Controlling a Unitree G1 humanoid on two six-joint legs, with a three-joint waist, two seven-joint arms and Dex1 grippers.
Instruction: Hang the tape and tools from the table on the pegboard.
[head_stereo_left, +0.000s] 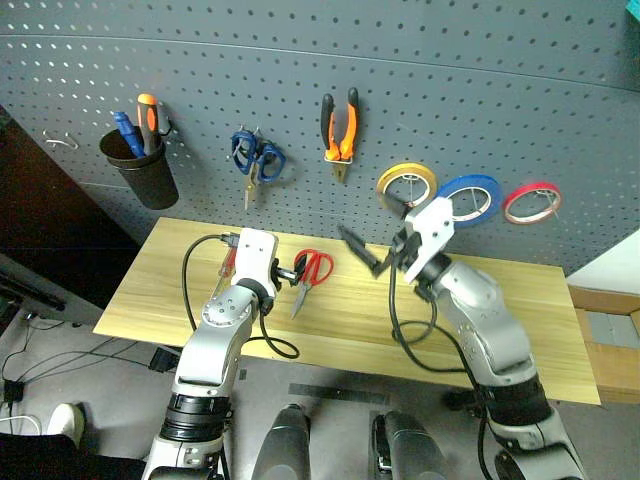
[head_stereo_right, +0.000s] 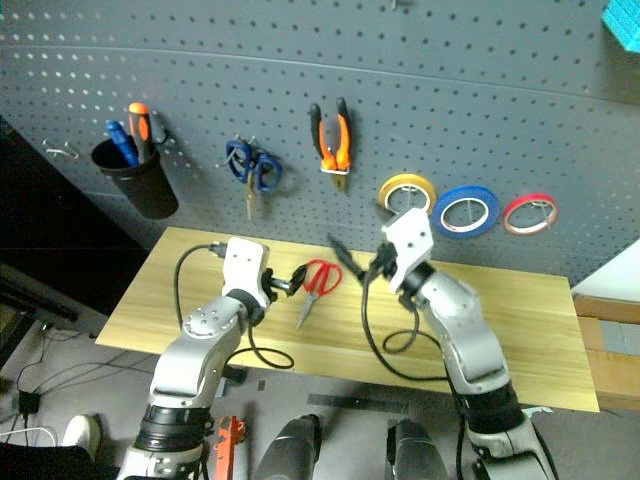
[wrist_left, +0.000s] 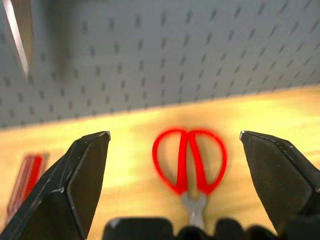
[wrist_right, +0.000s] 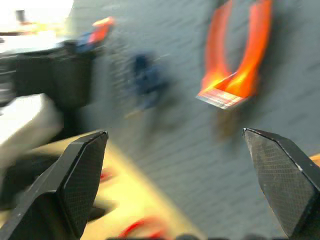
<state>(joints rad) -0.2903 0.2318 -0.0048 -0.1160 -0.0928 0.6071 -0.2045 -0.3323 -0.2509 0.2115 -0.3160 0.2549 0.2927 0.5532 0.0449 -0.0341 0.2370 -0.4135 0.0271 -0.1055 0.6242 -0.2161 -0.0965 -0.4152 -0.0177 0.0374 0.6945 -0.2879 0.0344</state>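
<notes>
Scissors (head_stereo_left: 312, 270) with red handles lie flat on the desk (head_stereo_left: 540, 320), just in front of the left claw (head_stereo_left: 296, 272), whose fingers stand wide apart with nothing between them. Pliers (head_stereo_left: 340, 130) and the blue tape (head_stereo_left: 468, 198) hang on the pegboard (head_stereo_left: 450, 90). Right claw (head_stereo_left: 368, 256) is above the desk, also wide and empty. A red screwdriver (wrist_left: 22, 182) lies on the desk near the left claw.

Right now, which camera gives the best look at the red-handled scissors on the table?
The left wrist view: the red-handled scissors lie centred between the open jaws. Both eye views show them small on the table; the right wrist view catches only red blurs.
</notes>
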